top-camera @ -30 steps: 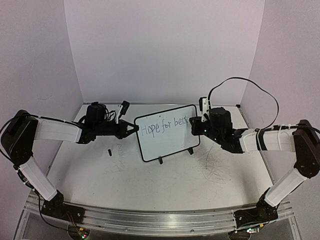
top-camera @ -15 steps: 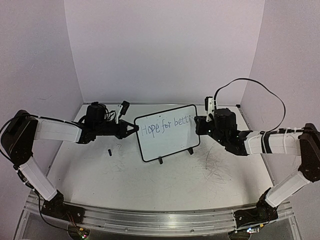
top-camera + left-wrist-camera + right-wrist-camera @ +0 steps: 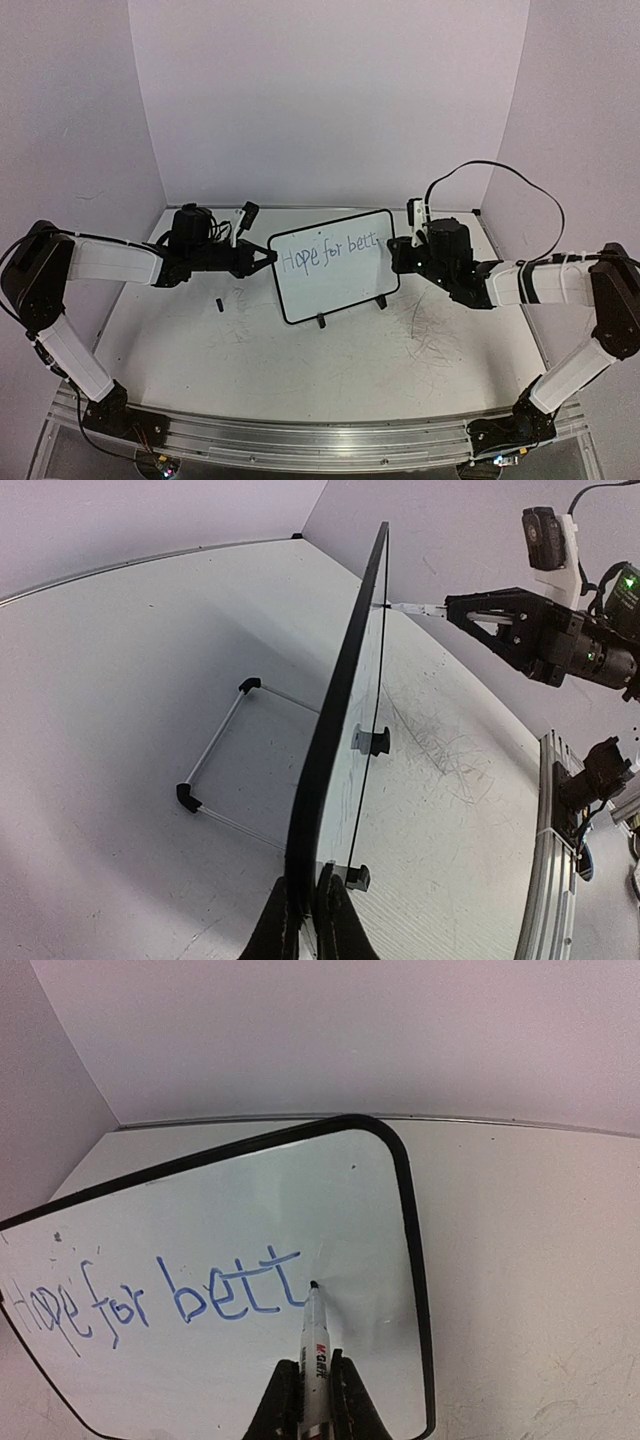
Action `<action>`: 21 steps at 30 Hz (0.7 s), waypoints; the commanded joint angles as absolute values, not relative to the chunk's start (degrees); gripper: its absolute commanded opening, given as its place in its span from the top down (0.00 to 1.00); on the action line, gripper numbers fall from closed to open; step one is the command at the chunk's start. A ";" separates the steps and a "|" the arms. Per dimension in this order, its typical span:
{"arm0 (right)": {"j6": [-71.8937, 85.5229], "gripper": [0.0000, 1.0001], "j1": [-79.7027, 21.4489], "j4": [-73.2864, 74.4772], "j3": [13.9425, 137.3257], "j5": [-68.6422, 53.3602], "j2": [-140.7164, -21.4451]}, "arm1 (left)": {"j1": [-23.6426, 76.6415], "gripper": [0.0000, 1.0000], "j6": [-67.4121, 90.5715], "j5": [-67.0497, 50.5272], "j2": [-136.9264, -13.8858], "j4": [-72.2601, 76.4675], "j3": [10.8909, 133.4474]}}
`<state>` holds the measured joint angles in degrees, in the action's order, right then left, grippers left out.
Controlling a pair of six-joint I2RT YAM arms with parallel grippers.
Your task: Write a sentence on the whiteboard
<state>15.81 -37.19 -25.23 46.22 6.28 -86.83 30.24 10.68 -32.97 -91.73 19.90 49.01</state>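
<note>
Standing whiteboard (image 3: 335, 282), upright between both grippers. Left gripper (image 3: 310, 905): clamped on its near edge. Right gripper (image 3: 312, 1375): closed around marker (image 3: 314, 1325), tip touching board just right of sentence (image 3: 160, 1298), reading "Hope for bett".
</note>
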 commanded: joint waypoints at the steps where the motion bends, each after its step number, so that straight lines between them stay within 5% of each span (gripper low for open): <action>1: 16.26 1.00 -36.96 -25.93 48.30 5.69 -87.78 | 29.99 1.00 7.39 -29.43 -90.66 17.04 48.93; 21: 17.92 1.00 -36.96 -26.37 48.61 11.83 -88.39 | 29.97 1.00 7.30 -29.62 -91.04 16.96 49.09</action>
<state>17.04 -37.26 -25.41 47.35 8.05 -88.84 30.22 10.79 -32.80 -91.72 19.49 49.01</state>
